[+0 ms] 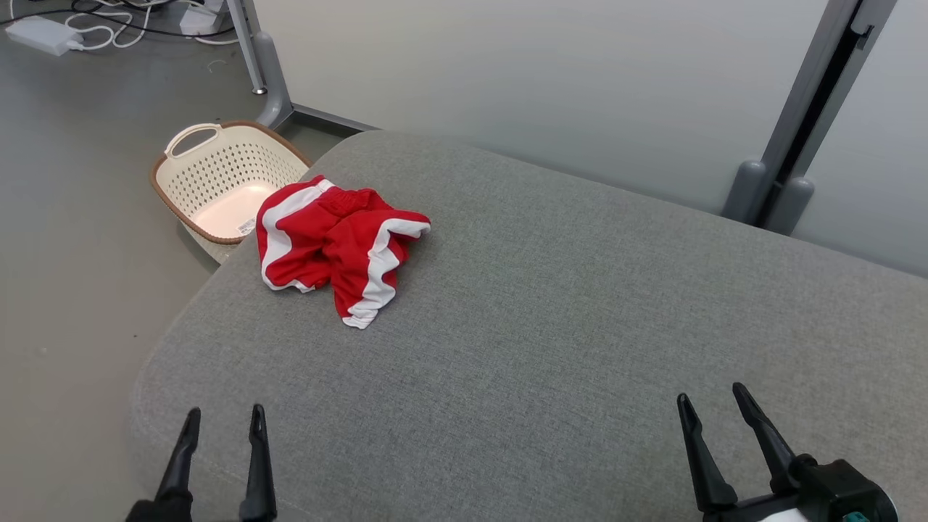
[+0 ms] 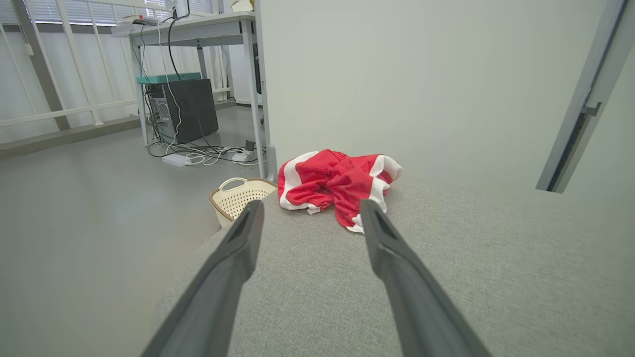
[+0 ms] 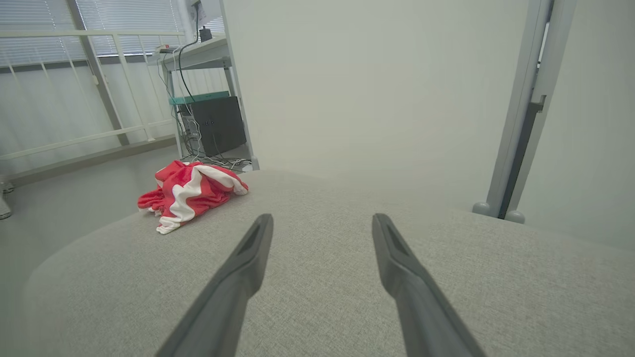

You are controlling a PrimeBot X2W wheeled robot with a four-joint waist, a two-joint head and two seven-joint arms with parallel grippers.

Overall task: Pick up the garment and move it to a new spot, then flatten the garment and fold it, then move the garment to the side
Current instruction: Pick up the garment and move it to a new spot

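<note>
Garment (image 1: 337, 243): red with white bands, crumpled in a loose heap, not flattened. It lies on the grey fabric-covered surface (image 1: 551, 304), at the far left part, close to the rounded edge. One white-banded fold points toward the robot.

Basket (image 1: 239, 165): cream, perforated, brown rim, one handle visible. It stands on the floor just beyond the surface's far left corner, near the garment but not touching it. The part of the inside in view holds nothing.

Left gripper (image 1: 225, 417): at the lower left of the head view, over the near left corner of the surface. Fingers (image 1: 255, 464) are spread apart and released, with nothing between them. In the left wrist view they point toward the garment, which lies well ahead of the tips.

Right gripper (image 1: 710, 397): at the lower right of the head view, over the near right part of the surface. Its fingers are also parted and hold nothing. In the right wrist view the garment lies well off to the left of them, and only bare grey fabric lies ahead.

Both grippers are well apart from the garment — no contact with the cloth.

Background: a pale partition panel (image 1: 544, 80) behind the surface, a grey post (image 1: 812, 101) at its right, and white cables (image 1: 109, 29) on the floor at the far left. The left wrist view shows a desk (image 2: 198, 29) with a dark computer tower (image 2: 186, 109) under it.
</note>
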